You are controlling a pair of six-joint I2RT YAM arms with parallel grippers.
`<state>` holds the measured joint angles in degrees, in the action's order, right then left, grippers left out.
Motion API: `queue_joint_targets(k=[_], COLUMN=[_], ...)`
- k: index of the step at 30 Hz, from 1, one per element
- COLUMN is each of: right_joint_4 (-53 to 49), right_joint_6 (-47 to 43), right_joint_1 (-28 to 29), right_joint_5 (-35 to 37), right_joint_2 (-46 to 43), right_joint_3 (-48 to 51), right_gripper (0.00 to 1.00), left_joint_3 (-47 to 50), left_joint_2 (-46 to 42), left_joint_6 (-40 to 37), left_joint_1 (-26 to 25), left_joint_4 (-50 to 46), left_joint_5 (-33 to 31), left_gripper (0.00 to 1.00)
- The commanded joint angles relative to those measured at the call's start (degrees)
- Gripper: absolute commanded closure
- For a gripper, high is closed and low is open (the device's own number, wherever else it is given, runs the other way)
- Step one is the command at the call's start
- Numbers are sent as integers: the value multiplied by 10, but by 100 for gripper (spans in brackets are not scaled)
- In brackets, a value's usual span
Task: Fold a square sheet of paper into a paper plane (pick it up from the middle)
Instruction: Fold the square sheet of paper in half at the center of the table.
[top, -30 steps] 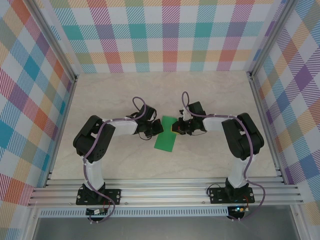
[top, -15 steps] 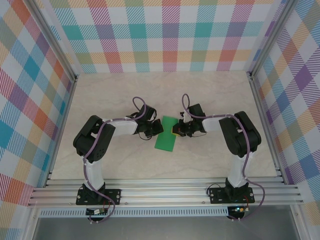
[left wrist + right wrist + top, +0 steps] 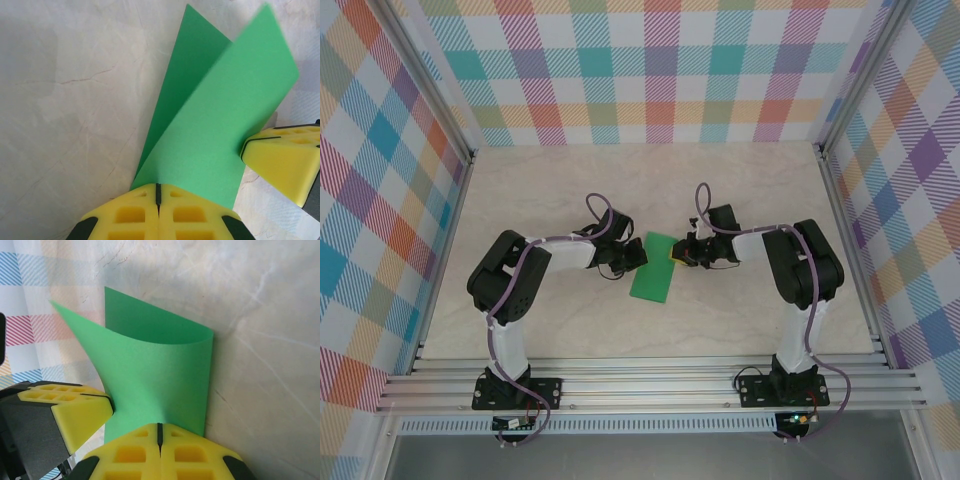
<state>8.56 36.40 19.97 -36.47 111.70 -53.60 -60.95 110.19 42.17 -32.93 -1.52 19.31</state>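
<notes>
The square sheet of paper [image 3: 653, 270] is bright green and lies folded over on the table between the two arms. In the left wrist view its upper layer [image 3: 220, 115] stands lifted above the lower one. In the right wrist view the paper [image 3: 160, 370] curls round a soft fold on its right side. My left gripper [image 3: 638, 257] is shut, and its yellow tips [image 3: 158, 187] rest on the paper's left edge. My right gripper [image 3: 675, 256] is shut too, its tips [image 3: 159, 427] on the opposite edge. No paper shows between either pair of jaws.
Plaid walls [image 3: 660, 70] and aluminium posts enclose the pale marbled table [image 3: 570, 190] on three sides. A metal rail [image 3: 650, 385] with both arm bases runs along the near edge. The two grippers sit close together over the paper.
The right arm's wrist and forearm have shifted slightly right and back, while its tips stay at the paper's edge. The left arm and the paper have not visibly moved.
</notes>
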Motion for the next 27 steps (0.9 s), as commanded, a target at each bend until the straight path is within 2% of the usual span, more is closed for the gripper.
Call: queue_joint_targets(k=[1,5,10,18,27], right_joint_4=[-48,-68,-75,-42,-59], right_joint_6=[-26,-28,-31,-15,-21], right_joint_1=[3,3,2,-4,-21], right_joint_5=[24,20,33,44,27], right_joint_2=[-12,-23,7,39,23], right_joint_3=[-7,-43,-78,-47,-83], right_gripper=[95,95,95,95,94], left_joint_3=[9,9,9,7,9], left_joint_2=[36,37,35,31,32], left_joint_6=[-12,-12,-13,-12,-14], left_joint_1=[-17,-18,-18,-18,-18], left_joint_4=[-67,-68,-69,-71,-70], left_joint_5=[-12,-11,-11,-13,-9], left_gripper=[100,100,100,100,100])
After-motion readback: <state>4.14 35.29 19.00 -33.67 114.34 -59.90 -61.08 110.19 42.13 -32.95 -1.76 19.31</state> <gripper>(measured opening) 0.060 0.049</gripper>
